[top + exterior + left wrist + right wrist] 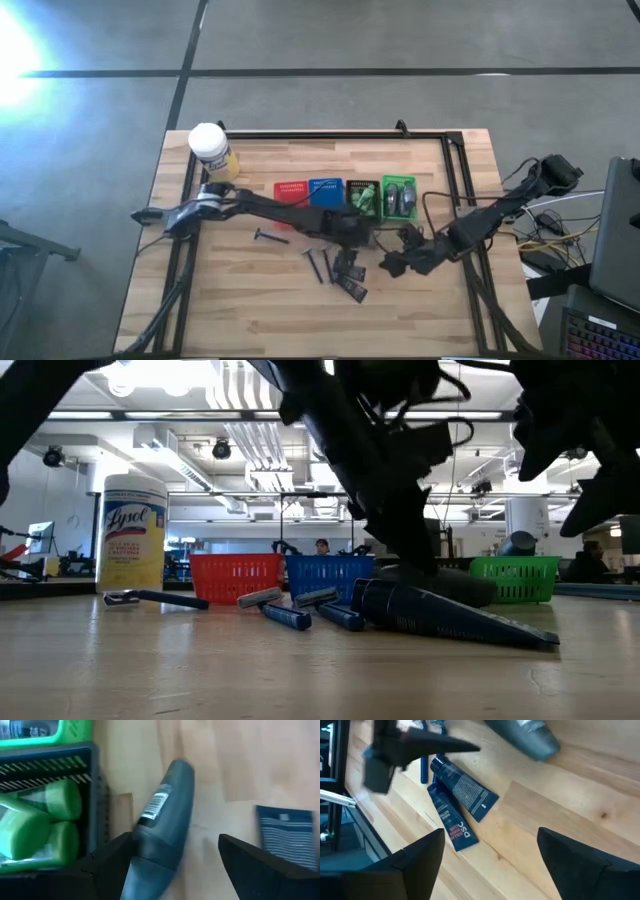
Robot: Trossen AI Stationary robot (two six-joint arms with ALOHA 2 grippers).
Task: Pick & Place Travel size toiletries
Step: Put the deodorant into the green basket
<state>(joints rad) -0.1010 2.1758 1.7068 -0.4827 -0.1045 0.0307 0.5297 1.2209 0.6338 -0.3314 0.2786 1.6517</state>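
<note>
The pale wooden slatted surface (250, 300) carries a row of small plastic baskets, red (291, 191), blue (325, 190), black (361, 193) and green (399, 194), lined up as sorting bins. The left hand (175, 865), reaching in from the left, brackets a grey oval tube (165, 820) beside the black basket, fingers wide, seemingly lining up a grasp. The right hand (490, 855) hovers wide over two dark blue packets (460, 800), holding nothing.

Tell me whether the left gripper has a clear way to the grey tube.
Probably yes. The left gripper is open, its fingers on either side of the grey tube lying on the table, with nothing between them.
</note>
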